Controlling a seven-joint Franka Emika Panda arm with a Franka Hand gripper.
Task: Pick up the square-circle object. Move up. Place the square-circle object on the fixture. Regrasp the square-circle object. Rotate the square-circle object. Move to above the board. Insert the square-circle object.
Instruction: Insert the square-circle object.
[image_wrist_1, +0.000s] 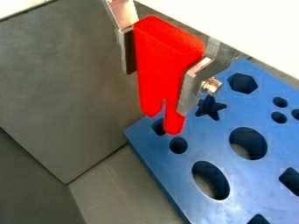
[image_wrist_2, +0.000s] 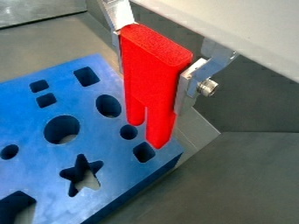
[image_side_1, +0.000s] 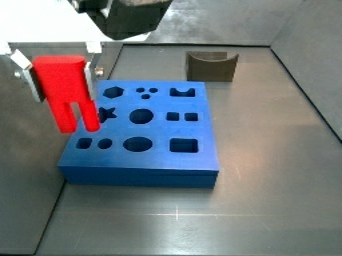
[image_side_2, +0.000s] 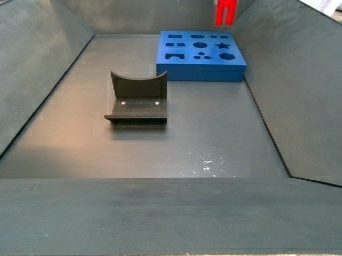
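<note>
My gripper (image_wrist_1: 163, 70) is shut on the square-circle object (image_wrist_1: 158, 61), a bright red block held upright by its solid head, its two prongs pointing down. The silver fingers (image_wrist_2: 194, 74) clamp its two narrow sides. The prong tips hang over a corner of the blue board (image_wrist_1: 247, 197), close to a small hole beside the star cut-out (image_wrist_2: 79, 173). In a side view the gripper (image_side_1: 59, 80) and red block (image_side_1: 63, 92) stand above the board's (image_side_1: 140, 175) left edge. The fixture (image_side_1: 211, 65), a dark block with a curved notch, stands apart from the board.
Grey sloped walls (image_side_2: 47, 90) enclose the metal floor. In a side view the fixture (image_side_2: 136, 98) sits mid-floor, nearer than the board (image_side_2: 201, 68), and only the red block's lower part (image_side_2: 226, 12) shows at the frame's top edge.
</note>
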